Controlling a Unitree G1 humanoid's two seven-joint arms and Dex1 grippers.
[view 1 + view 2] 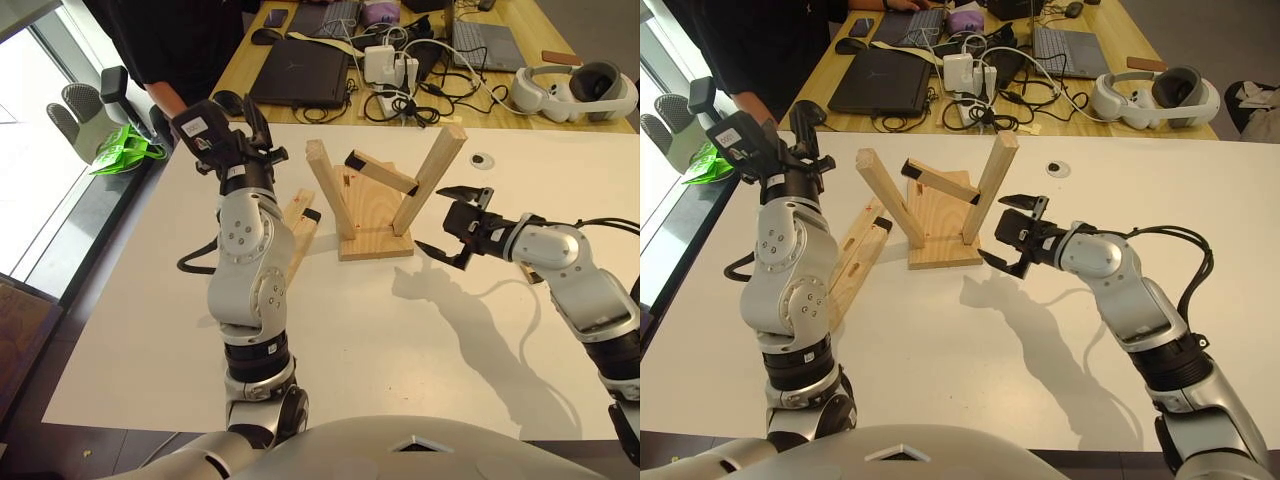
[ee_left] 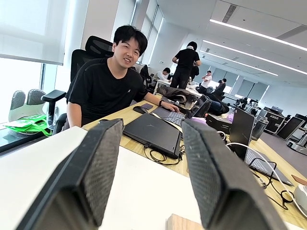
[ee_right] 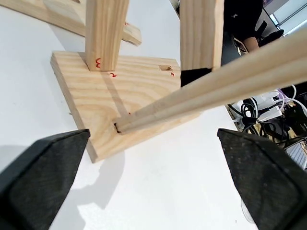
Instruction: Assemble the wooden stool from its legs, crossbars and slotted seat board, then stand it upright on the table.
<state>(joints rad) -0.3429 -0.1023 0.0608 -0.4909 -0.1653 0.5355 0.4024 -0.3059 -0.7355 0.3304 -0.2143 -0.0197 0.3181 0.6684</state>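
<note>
Just ahead of right hand (image 1: 432,222), spread wide and empty: seat board (image 1: 375,244) flat on counter (image 1: 400,340), two legs (image 1: 330,187) socketed, probably loosely. Should handle light and stiff; best gripped low on nearer leg (image 1: 432,175).

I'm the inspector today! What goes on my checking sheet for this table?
Surface: white table, flat.
Job's things: seat board lying flat, two legs standing tilted in it, crossbar between them; loose wooden pieces beside the left arm.
Clutter: small round object.
Grippers: left gripper raised, open, empty; right gripper open, empty, beside the seat board.
Cables: black cable by the left arm; cable tangle on the wooden desk.
Surroundings: wooden desk holds laptop and headset.
</note>
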